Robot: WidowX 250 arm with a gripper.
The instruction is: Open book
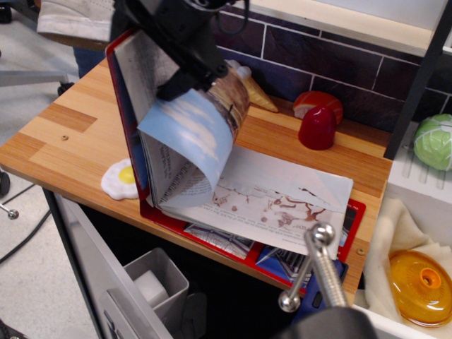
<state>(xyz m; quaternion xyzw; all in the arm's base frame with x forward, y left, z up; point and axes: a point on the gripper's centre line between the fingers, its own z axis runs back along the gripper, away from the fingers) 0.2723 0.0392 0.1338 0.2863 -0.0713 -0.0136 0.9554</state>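
Jaws [185,67] at eleven o'clock look clamped on the raised cover and a curling page of the book [275,201], which lies mid-counter [63,134], already mostly open, its cover upright and not yet laid flat.

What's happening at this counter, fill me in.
A black robot gripper is lifting the red front cover and a sheaf of pages of the spiral-bound book on the wooden counter. The cover stands nearly upright, the pages curl under the gripper, and an illustrated page lies flat and exposed. A toy fried egg peeks out behind the cover; an ice cream cone sits by the wall.
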